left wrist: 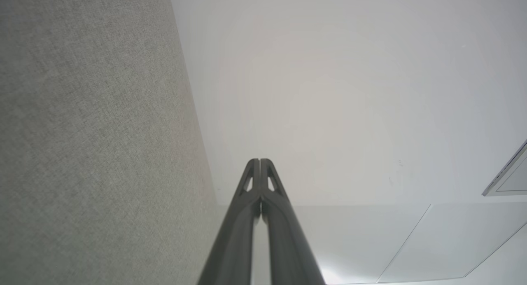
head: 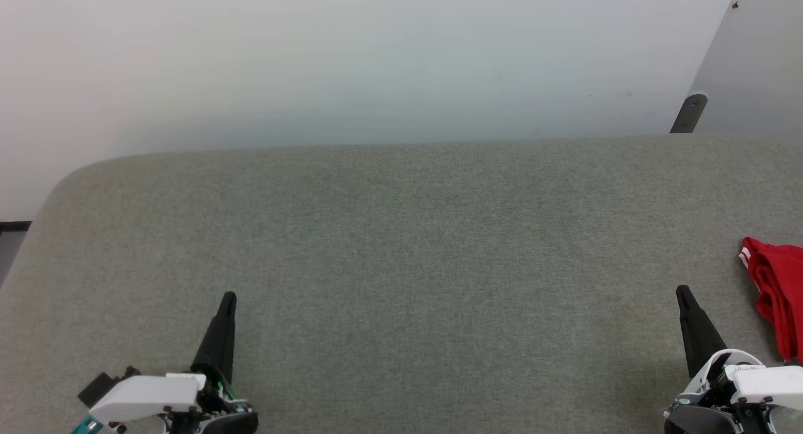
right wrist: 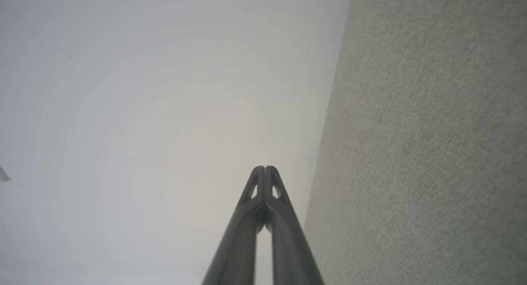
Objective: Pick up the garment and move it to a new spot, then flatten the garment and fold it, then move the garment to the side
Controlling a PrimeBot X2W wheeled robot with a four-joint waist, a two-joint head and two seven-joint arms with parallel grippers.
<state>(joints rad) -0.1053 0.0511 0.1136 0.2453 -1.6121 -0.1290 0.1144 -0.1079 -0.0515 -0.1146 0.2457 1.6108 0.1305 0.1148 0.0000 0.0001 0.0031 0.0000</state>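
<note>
The garment (head: 778,290) is a bunched red cloth with a bit of white striped trim, lying at the right edge of the head view on the grey felt table (head: 401,246); part of it runs out of frame. My right gripper (head: 682,291) is shut and empty, its tip a short way left of the garment, not touching it. At the lower left my left gripper (head: 228,296) is also shut and empty, far from the cloth. In the wrist views the left gripper (left wrist: 260,160) and right gripper (right wrist: 264,167) show their fingertips pressed together, with nothing between them.
The table has a rounded far-left corner (head: 69,177) and a far edge against a pale wall (head: 376,58). A dark post (head: 689,113) and a grey panel (head: 753,64) stand behind the far right corner.
</note>
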